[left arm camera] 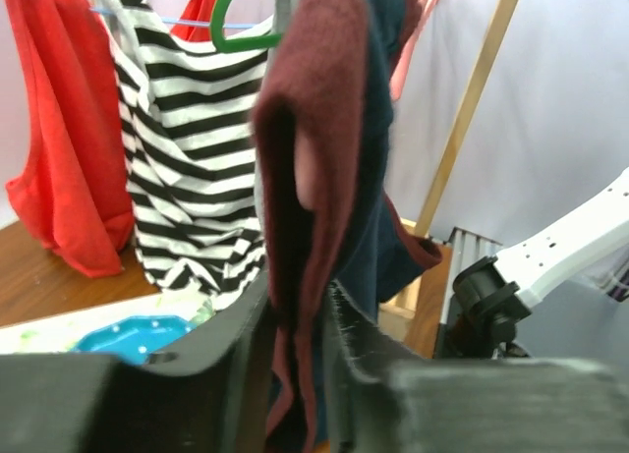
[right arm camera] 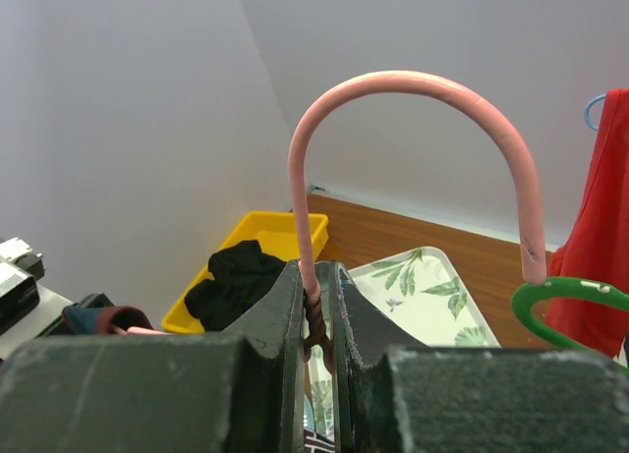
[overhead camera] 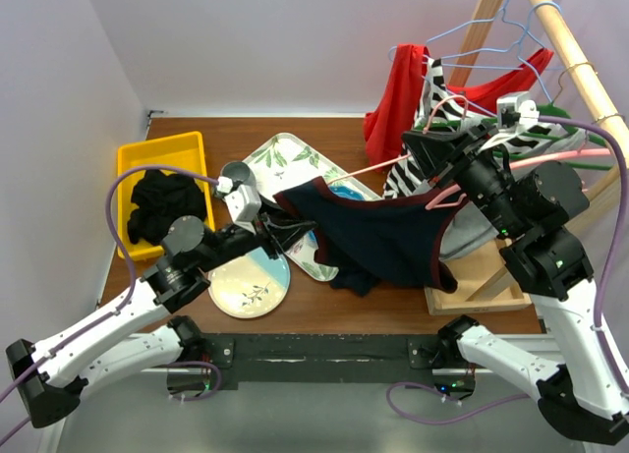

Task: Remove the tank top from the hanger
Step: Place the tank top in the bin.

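The tank top (overhead camera: 378, 232) is navy with maroon trim and hangs stretched between my two grippers above the table. My left gripper (overhead camera: 280, 227) is closing on its left edge; in the left wrist view the jaws (left arm camera: 300, 320) are closing around the folded maroon trim of the tank top (left arm camera: 329, 129). The pink hanger (overhead camera: 378, 165) still runs through the top. My right gripper (overhead camera: 429, 148) is shut on the hanger's neck; in the right wrist view the jaws (right arm camera: 316, 311) clamp the twisted wire just below the pink hook (right arm camera: 413, 80).
A yellow bin (overhead camera: 187, 148) holds black clothes at the left. A leaf-patterned tray (overhead camera: 285, 158) and a round plate (overhead camera: 251, 286) lie under the left gripper. A wooden rack (overhead camera: 570, 50) at the right carries a red garment (overhead camera: 398, 99), a striped garment (overhead camera: 432, 89) and other hangers.
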`<control>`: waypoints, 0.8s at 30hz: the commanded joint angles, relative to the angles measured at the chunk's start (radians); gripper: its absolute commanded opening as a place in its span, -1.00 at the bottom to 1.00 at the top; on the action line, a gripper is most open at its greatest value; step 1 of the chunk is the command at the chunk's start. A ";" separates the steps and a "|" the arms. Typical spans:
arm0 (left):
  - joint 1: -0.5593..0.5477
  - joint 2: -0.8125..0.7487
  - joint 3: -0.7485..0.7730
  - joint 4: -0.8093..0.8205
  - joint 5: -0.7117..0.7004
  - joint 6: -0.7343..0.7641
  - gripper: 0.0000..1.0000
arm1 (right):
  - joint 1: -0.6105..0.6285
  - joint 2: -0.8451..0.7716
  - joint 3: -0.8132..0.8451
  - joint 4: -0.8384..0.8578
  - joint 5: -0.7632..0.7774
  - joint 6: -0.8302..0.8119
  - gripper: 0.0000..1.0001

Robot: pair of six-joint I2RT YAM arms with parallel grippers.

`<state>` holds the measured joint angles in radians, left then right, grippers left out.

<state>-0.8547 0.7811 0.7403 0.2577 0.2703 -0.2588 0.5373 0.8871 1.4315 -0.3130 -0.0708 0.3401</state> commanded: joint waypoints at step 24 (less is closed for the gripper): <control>0.003 -0.206 0.247 -0.416 -0.686 0.089 -1.00 | 0.004 -0.059 0.024 -0.021 0.112 -0.055 -1.00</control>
<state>-0.8585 0.6090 0.8989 -0.0795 -0.1822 -0.1974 0.5442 0.8528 1.4082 -0.3630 -0.0151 0.3180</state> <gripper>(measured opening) 0.039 0.103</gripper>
